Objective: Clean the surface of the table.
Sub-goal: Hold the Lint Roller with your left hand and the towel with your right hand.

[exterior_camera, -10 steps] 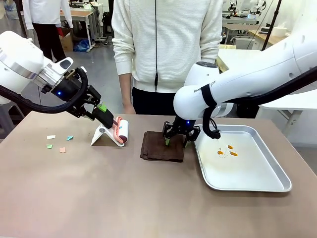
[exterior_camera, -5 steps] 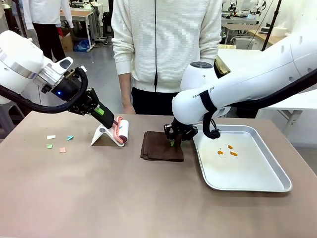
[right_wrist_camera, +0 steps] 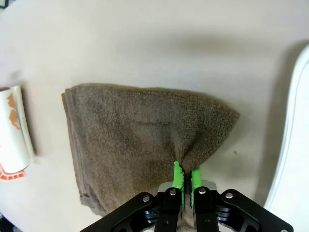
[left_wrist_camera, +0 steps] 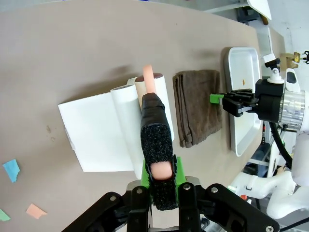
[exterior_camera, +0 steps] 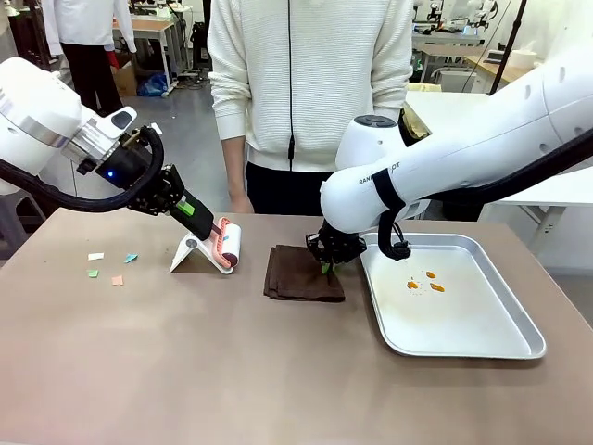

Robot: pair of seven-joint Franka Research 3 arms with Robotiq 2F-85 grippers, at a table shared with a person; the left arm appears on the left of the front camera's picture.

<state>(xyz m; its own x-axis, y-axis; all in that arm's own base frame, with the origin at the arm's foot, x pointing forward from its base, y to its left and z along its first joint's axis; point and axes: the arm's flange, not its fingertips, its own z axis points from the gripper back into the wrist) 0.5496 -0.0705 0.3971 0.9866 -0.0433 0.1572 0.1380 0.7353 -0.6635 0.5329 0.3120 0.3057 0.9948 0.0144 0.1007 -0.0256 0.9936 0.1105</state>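
Table (exterior_camera: 185, 371): left gripper (left_wrist_camera: 161, 174) grips roller handle (left_wrist_camera: 155, 130); right gripper (right_wrist_camera: 184, 176) pinches cloth (right_wrist_camera: 135, 145).

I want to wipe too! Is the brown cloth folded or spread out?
Folded: the brown cloth shows stacked layers along one edge.

A robotics lab; workbenches (exterior_camera: 153, 25) with equipment stand behind on grey floor (exterior_camera: 190, 130).
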